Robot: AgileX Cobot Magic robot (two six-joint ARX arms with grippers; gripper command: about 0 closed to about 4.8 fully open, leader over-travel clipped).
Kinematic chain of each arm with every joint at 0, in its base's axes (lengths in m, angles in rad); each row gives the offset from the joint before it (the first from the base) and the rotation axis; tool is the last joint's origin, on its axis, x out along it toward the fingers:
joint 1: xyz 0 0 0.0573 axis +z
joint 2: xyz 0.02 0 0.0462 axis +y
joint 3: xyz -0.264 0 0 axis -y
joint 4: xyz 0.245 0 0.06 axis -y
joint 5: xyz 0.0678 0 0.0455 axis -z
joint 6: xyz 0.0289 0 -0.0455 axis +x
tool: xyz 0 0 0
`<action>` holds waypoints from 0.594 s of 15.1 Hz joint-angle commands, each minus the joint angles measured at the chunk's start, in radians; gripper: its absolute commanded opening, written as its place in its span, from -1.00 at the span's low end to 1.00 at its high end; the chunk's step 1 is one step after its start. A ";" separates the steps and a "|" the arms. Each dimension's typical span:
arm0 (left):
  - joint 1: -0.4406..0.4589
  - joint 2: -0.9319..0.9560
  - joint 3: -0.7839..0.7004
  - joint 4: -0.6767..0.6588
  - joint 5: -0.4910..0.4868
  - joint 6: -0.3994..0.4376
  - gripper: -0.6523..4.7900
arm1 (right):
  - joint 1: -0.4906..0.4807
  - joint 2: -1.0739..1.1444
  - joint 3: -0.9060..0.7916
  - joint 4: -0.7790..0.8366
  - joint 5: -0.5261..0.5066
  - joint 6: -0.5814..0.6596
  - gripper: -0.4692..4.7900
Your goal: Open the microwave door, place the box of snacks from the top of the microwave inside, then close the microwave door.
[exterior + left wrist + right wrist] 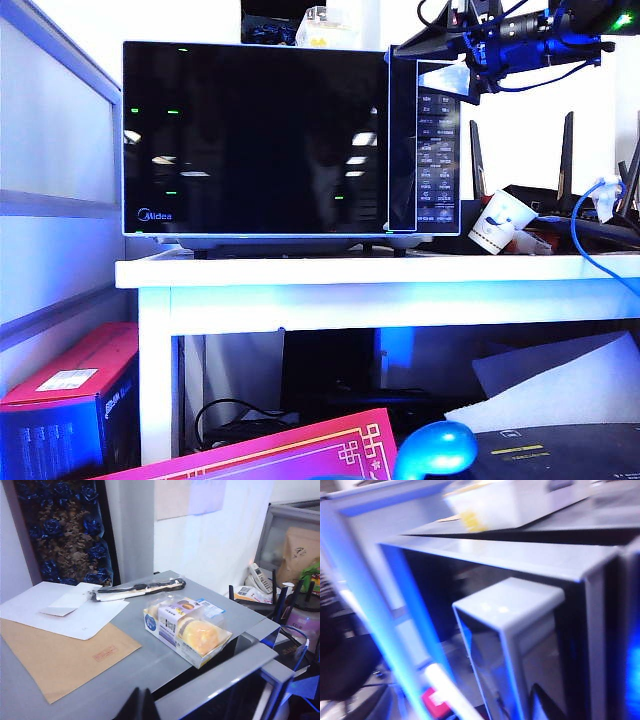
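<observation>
Microwave [290,140] on a white table [380,272], its door just ajar, with the snack box on top.

The microwave door [255,135] fills the centre of the exterior view, its handle edge slightly out from the button panel [438,150]. The right gripper [478,85] sits at upper right by the door's top corner; its jaws appear spread, clamped on nothing. The box of snacks [187,630] rests on the grey microwave top, centre of the left wrist view, near a brown envelope [65,657] and white papers [65,610]. Only a dark tip of the left gripper [140,707] shows at the lower edge; its jaws cannot be read. A paper cup [497,220] lies tipped over right of the microwave.
</observation>
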 commanded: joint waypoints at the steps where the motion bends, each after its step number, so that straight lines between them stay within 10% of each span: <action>1: 0.000 -0.005 0.004 0.015 0.001 0.000 -0.78 | 0.002 -0.008 0.008 0.018 -0.084 0.033 0.54; 9: -0.001 -0.005 0.004 0.010 0.008 0.000 -0.78 | 0.001 -0.068 0.008 0.009 -0.270 0.134 0.54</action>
